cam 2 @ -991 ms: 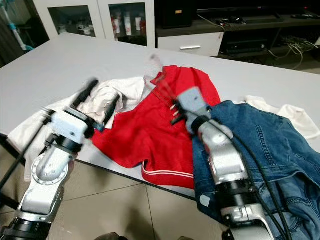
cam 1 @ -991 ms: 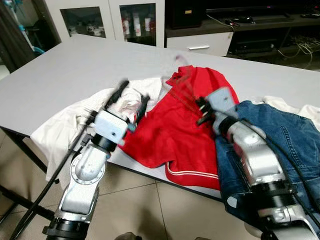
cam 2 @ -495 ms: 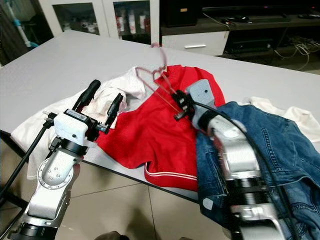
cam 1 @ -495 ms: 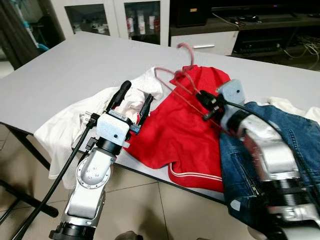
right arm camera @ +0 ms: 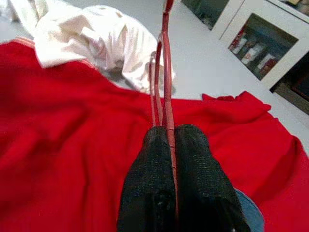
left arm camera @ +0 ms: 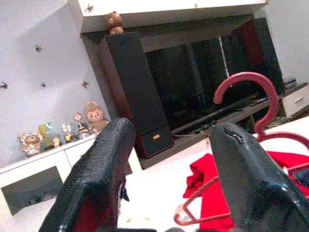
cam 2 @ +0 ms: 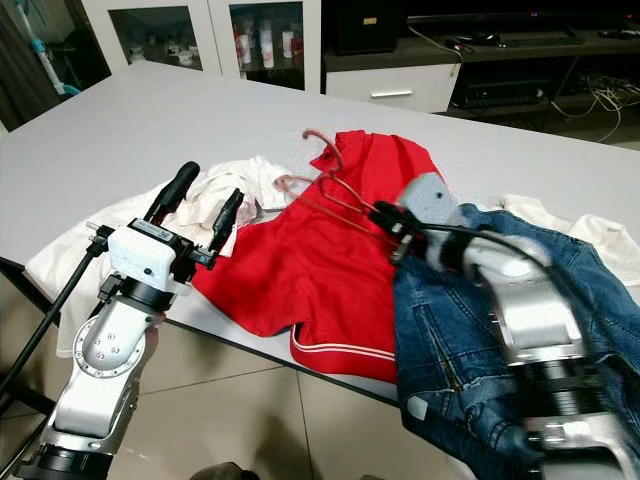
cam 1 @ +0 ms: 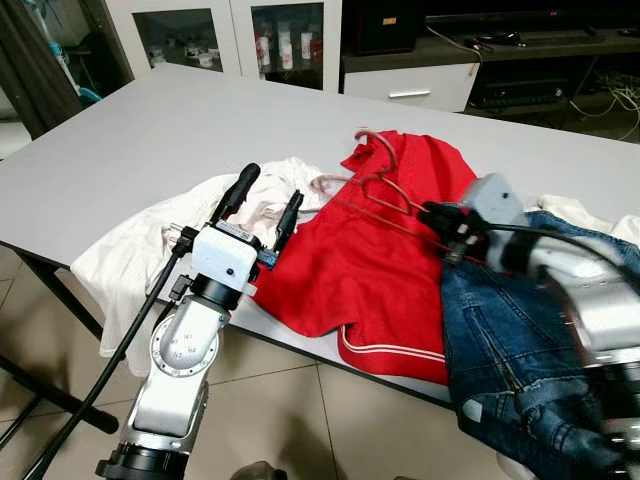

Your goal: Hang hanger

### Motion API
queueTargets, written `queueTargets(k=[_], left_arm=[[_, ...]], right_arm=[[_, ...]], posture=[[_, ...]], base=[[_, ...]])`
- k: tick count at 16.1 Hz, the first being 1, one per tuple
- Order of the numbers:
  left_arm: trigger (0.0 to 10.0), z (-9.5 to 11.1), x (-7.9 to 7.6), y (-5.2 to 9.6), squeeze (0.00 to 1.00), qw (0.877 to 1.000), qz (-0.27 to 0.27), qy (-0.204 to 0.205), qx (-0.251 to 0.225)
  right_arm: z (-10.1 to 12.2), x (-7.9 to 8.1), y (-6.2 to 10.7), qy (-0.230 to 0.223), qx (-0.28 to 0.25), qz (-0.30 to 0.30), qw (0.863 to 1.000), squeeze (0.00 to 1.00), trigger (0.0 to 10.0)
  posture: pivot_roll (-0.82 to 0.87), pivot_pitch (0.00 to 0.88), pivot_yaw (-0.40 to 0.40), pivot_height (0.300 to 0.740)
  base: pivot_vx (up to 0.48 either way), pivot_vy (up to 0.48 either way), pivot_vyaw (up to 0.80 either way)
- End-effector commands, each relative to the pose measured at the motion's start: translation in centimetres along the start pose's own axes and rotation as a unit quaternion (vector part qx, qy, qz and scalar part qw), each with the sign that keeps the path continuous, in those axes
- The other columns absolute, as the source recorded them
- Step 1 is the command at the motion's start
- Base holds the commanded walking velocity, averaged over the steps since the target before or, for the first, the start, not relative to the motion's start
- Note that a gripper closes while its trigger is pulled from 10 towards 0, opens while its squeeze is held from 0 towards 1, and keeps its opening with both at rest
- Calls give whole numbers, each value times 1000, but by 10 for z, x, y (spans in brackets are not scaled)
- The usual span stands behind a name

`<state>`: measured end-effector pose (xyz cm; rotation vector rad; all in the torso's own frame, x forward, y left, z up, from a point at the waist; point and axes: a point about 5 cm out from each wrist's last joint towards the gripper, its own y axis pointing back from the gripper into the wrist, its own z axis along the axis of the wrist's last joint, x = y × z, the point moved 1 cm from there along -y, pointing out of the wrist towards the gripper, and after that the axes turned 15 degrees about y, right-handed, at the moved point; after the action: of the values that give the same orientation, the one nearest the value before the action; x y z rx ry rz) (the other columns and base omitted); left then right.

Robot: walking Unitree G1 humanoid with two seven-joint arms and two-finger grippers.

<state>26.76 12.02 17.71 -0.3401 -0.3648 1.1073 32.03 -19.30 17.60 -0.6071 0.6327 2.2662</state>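
A grey table (cam 1: 150,140) runs across the room, with white cabinets (cam 1: 230,35) and a dark TV stand (cam 1: 520,60) behind it. Clothes lie heaped along its near edge: a white shirt (cam 1: 150,245) toward the left, a red garment (cam 1: 370,265) in the middle with its white-striped hem lying just short of the edge, and blue jeans (cam 1: 520,350) to the right, draped down over the edge. More white cloth (cam 1: 590,215) shows beyond the jeans.

The right arm (cam 1: 590,300) reaches in from the right, over the jeans, its forearm roughly level and pointing left across the red garment. The right gripper (cam 1: 437,222) is clamped tight on one end of a pink-red wire hanger (cam 1: 375,190); in the right wrist view the two fingers (right arm camera: 147,188) press together with the wire pinched between them. The hanger stretches away from the gripper above the red garment, toward the white shirt, with its hook (cam 2: 322,140) turned up near the garment's collar.

The left arm (cam 1: 185,350) rises from below the table edge, its forearm tilted up and forward. The left gripper (cam 1: 265,200) stands with its fingers spread wide, holding nothing, its tips over the edge of the white shirt just beside the red garment. In the left wrist view the hanger's hook sits above and beyond the right-hand finger.
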Motion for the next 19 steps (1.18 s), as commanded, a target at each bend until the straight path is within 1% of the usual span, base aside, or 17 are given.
queueTargets(k=[1,4,6,10,11,12,13,14,15,16,17,19], left_arm=[[10000,-2,-1,1,0,1000,-9,-4,6],[10000,-3,0,2,0,1000,-9,-5,9],[10000,-4,-1,2,0,1000,-12,-3,11],[10000,-6,0,1,0,1000,-14,-4,14],[10000,-6,0,1,0,1000,-13,-1,14],[10000,-6,0,0,0,1000,-9,6,13],[10000,-6,0,0,0,1000,-7,8,13],[10000,-6,0,-1,0,1000,-5,13,11],[10000,-6,-1,-2,0,1000,-2,18,10],[10000,-6,-1,-2,0,1000,2,23,10],[10000,-7,-1,-1,0,999,8,32,11],[10000,-7,-2,0,0,999,16,45,12]], right_arm=[[2,-6,5,5,-11,1,1000,0,0],[2,-29,26,-12,-20,-18,1000,0,0],[-1,-35,37,-20,-24,-18,999,0,0],[-4,-38,49,-30,-31,-10,999,0,0],[1,-49,49,-62,-64,-57,994,0,0],[9,-53,45,-89,-103,-92,986,0,0],[12,-53,43,-99,-119,-103,983,0,0],[17,-51,36,-123,-147,-118,974,0,0],[20,-44,27,-147,-163,-126,968,0,0],[19,-35,17,-169,-167,-128,963,0,1882],[18,-24,9,-186,-170,-123,960,0,10000],[18,-12,2,-199,-173,-117,958,0,10000]], posture=[[-68,0,48,740],[-74,0,53,740],[-78,0,56,740],[-82,0,60,740],[-84,0,61,740],[-84,0,60,740],[-84,0,60,740],[-84,0,60,740],[-80,0,57,740],[-80,0,57,740],[-80,0,57,740],[-68,0,53,740]], base=[[0,0,0],[0,0,0],[0,0,0],[0,0,0],[0,0,0],[0,0,0],[0,0,0],[0,0,0],[0,0,0],[0,0,0],[0,0,0],[0,0,0]])
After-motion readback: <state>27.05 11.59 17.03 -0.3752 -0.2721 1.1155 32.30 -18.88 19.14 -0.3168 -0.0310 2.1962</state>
